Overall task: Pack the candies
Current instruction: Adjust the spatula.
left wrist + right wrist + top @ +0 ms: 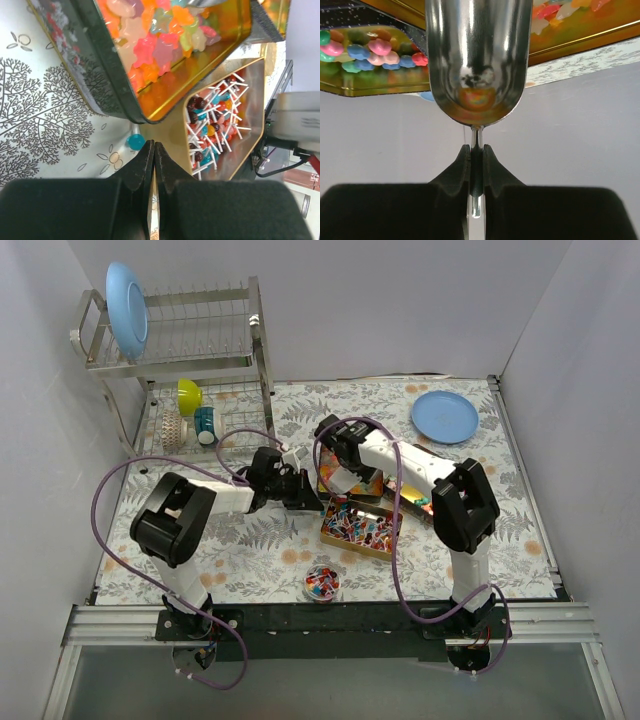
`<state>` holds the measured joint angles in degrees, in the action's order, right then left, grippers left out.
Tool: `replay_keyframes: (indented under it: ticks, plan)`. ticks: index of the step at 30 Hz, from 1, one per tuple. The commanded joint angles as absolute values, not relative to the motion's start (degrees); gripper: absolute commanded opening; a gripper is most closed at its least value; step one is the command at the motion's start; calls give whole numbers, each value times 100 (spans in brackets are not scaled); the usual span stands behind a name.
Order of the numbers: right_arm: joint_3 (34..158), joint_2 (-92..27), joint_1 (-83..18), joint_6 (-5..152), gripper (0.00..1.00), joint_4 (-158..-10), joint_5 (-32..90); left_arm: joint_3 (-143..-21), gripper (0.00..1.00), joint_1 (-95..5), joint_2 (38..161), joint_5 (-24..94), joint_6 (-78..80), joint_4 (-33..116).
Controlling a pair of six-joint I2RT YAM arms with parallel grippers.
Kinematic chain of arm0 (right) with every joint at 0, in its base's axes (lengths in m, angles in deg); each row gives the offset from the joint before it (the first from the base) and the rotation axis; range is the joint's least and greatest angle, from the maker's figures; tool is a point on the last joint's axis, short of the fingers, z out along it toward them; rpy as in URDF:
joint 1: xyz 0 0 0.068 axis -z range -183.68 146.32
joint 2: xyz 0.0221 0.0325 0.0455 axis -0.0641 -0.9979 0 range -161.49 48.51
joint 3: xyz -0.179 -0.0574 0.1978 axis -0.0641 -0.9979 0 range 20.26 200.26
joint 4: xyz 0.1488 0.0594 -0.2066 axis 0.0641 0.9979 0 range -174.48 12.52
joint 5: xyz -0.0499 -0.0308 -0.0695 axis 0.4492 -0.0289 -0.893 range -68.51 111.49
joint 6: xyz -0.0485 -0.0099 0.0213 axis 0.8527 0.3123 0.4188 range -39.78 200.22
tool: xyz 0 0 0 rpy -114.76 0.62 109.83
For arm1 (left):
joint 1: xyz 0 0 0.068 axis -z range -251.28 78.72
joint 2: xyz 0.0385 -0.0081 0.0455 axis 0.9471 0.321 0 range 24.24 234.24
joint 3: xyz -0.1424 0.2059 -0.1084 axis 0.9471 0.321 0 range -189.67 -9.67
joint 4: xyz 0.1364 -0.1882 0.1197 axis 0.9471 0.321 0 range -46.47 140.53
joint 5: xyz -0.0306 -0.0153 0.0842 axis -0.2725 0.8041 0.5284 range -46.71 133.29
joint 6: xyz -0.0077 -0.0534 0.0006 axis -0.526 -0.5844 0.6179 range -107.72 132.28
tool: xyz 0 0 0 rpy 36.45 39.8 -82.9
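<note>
The left gripper [154, 150] has its jaws pressed together. A thin pale-gold sliver runs down the slit between them. It seems to be the edge of the lollipop tin [167, 137], which begins right at the fingertips, though the grip itself is hard to make out.

That tin holds lollipops [215, 120] with white sticks, and beyond its far end is dark hardware. Above it, a second gold tin [100, 75] overlaps its corner and carries star gummies [160, 40] in orange, pink and yellow. The frame crops the top of this tin. One small blue sweet [135, 142] lies on the leaf-patterned tabletop [50, 125], just left of the fingertips.

The right gripper [477, 150] is clenched on the thin handle of a shiny metal scoop [477, 60]. The scoop's hollow faces the wrist camera and shows only a blurred orange glow. I cannot tell whether any sweet lies in it, and the scoop hides whatever is behind it. To its left, a third tin [370, 85] holds chunky sweets [375, 50] in pink, blue and green, with its left end out of frame.

From above, the right arm covers much of the tins. Nearer the bases, apart from the tins, a small bowl [307, 585] holds lollipops too small to tell apart.
</note>
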<state>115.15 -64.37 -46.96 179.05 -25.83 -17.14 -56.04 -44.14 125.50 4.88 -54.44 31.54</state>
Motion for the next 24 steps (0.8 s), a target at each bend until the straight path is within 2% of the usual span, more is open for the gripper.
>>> replay_keyframes:
  ticks: [1, 7, 13, 24]
  plan:
    - [11834, -6749, -4736, 17164, 1, -1778, -1481, -5642, 0, -4394, 12716, 436, -5434, 3087]
    - [12501, -7277, -4710, 15451, 1, -961, -1113, -5608, 0, -4394, 12743, 471, -5487, 3096]
    - [12397, -7410, -4648, 14352, 1, -960, -936, -5642, 0, -4403, 12848, 480, -5592, 3043]
    - [12581, -7629, -4657, 13647, 1, -969, -295, -5634, 0, -4552, 13252, 138, -6023, 2526]
